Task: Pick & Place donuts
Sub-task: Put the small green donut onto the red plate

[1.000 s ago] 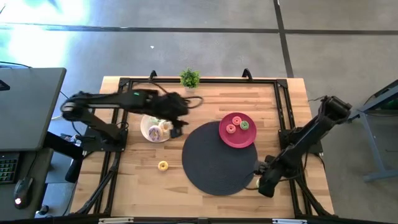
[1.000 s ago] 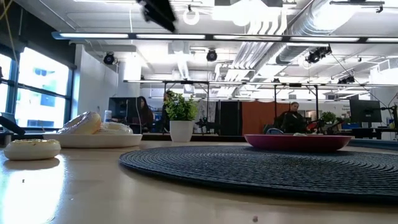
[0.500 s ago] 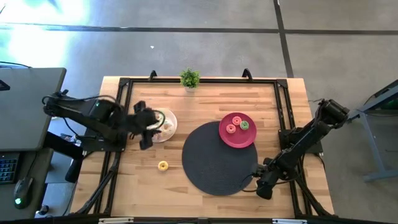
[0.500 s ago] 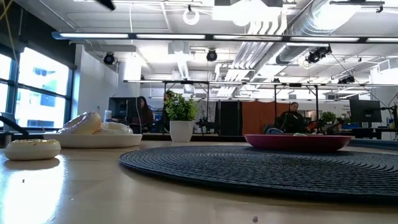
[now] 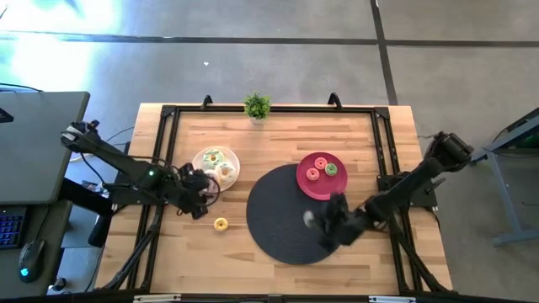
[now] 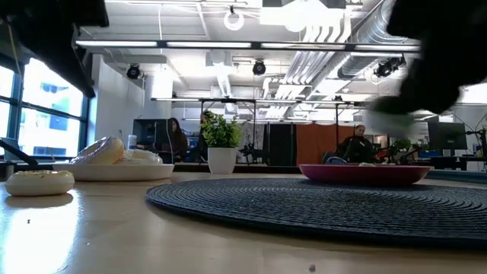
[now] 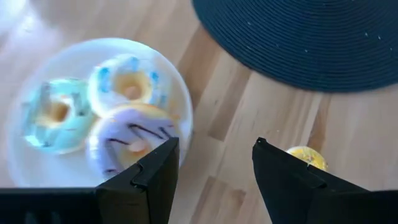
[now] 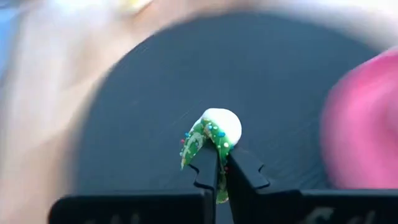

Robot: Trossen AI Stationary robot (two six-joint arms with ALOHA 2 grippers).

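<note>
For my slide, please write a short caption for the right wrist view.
Right gripper holds a green speckled donut in shut jaws above the dark round mat, beside the pink plate.

Two slender matte-black jointed arms, the left arm [image 5: 126,164] showing a small green light, end in blocky black fingers [image 7: 287,182].

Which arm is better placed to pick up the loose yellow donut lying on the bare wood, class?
Left. The left gripper is open beside the yellow donut; the right gripper, over the dark mat, is shut on a green speckled donut.
</note>
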